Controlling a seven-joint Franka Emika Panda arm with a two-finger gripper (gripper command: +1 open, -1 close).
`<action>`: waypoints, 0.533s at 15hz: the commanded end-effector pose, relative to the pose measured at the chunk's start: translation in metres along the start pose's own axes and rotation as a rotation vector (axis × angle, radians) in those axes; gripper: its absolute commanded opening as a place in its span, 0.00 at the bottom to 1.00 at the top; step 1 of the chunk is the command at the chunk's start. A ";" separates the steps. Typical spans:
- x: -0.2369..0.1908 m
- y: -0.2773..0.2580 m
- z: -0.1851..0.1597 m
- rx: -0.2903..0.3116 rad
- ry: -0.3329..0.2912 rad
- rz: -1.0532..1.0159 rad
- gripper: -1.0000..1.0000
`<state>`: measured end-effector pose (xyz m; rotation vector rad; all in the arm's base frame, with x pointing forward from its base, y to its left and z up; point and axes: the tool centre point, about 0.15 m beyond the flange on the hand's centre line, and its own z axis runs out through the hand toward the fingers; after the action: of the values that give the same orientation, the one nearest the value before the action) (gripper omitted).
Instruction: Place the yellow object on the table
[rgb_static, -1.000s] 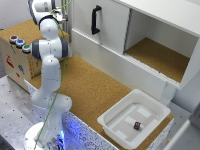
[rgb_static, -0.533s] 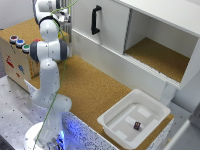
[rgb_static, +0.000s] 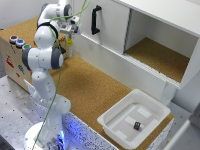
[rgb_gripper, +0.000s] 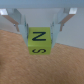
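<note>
Cork table (rgb_gripper: 15, 60), one yellow object (rgb_gripper: 39, 41), one claw (rgb_gripper: 41, 25)

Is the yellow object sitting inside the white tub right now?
No, the yellow object sits between the gripper fingers in the wrist view, above the table.

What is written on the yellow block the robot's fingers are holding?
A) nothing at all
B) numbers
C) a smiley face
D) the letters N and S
D: in the wrist view the yellow object sits between the fingers of the gripper high above the table, and it shows a dark N on one face and an S on the face below it.
</note>
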<state>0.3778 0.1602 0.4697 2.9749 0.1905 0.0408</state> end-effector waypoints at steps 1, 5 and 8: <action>-0.049 0.064 0.030 0.122 0.015 0.223 0.00; -0.073 0.081 0.070 0.134 -0.065 0.337 0.00; -0.071 0.077 0.100 0.155 -0.061 0.351 0.00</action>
<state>0.3316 0.0776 0.4317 3.0333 -0.2469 -0.0662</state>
